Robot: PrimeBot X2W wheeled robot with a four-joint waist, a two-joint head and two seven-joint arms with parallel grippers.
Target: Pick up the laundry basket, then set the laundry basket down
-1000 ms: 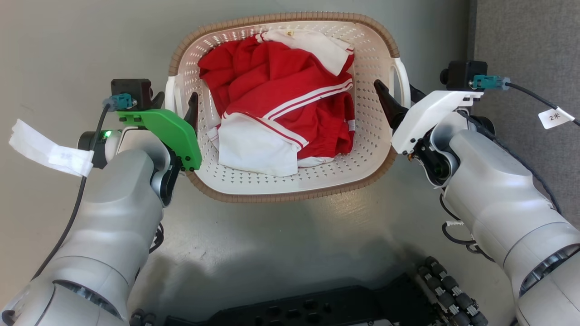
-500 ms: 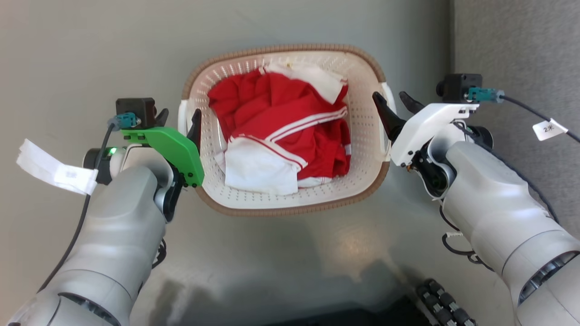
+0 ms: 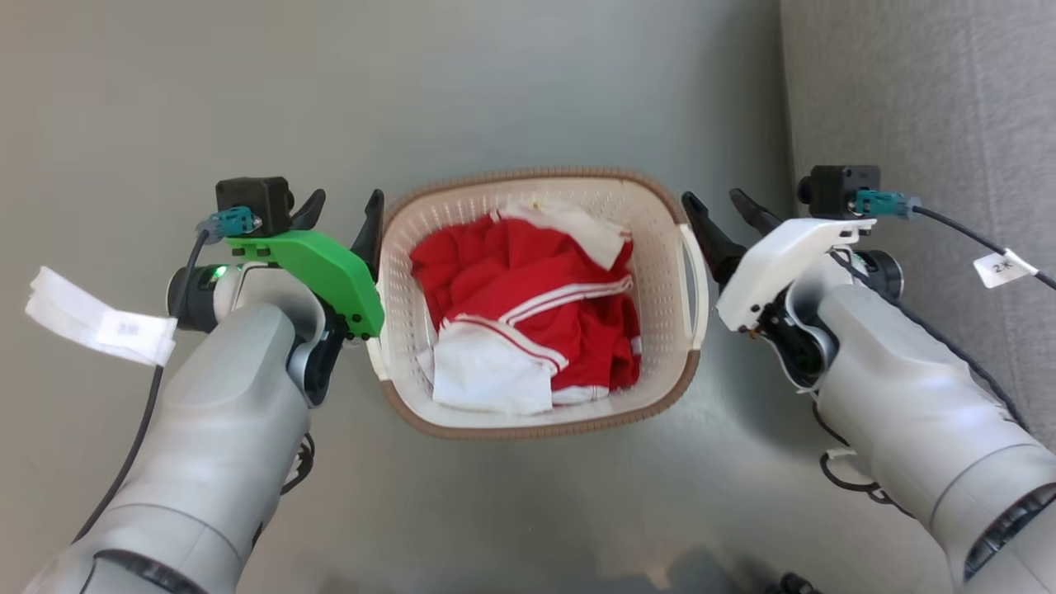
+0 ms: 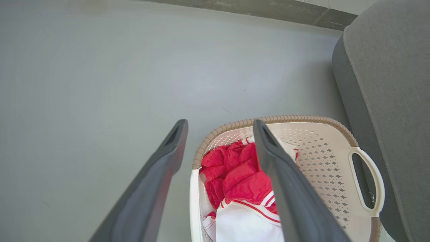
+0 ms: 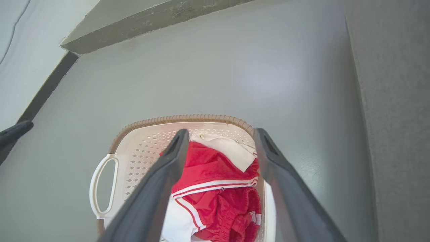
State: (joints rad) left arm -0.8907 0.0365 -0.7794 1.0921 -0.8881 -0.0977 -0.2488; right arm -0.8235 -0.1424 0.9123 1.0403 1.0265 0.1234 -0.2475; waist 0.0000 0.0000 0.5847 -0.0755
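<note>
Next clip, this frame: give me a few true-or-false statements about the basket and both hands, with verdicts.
1. The laundry basket rests on the floor, gripped by neither hand. True.
2. The left hand is shut on a handle. False: it is open at the basket's left side and grips nothing.
3. The basket is empty. False: red and white clothes lie in it.
4. The right hand is open at the basket's right side. True.

Cut off at bottom of both wrist views: near end of laundry basket (image 4: 331,161). Unreadably small at head view's right: print on cable tag (image 3: 1001,268).
</note>
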